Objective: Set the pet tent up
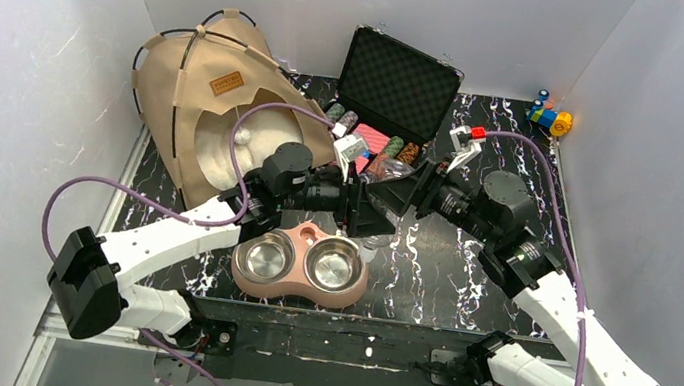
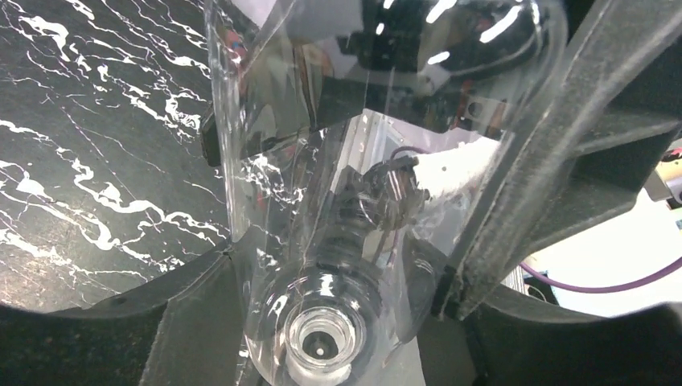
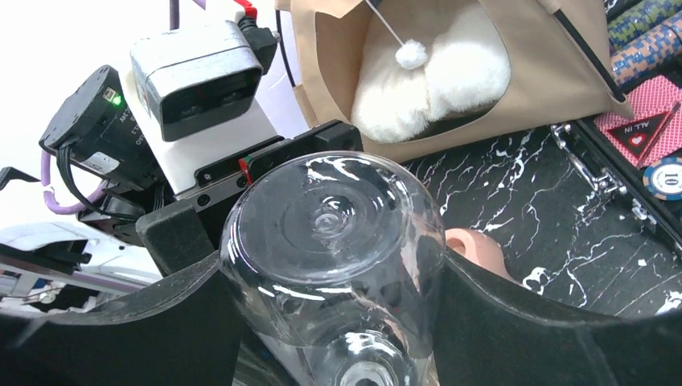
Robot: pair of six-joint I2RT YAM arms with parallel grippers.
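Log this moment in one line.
left gripper: shut on bottle | right gripper: shut on bottle | tent: standing, back left | cushion: inside tent

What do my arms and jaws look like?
The left arm and right arm share white link shells, black joint housings and a looping purple cable each. Jaws are matte black wedges; a red plug marks the right wrist.

clear bottle (image 3: 334, 241) cut off below, pet tent (image 1: 206, 53) label text unreadable
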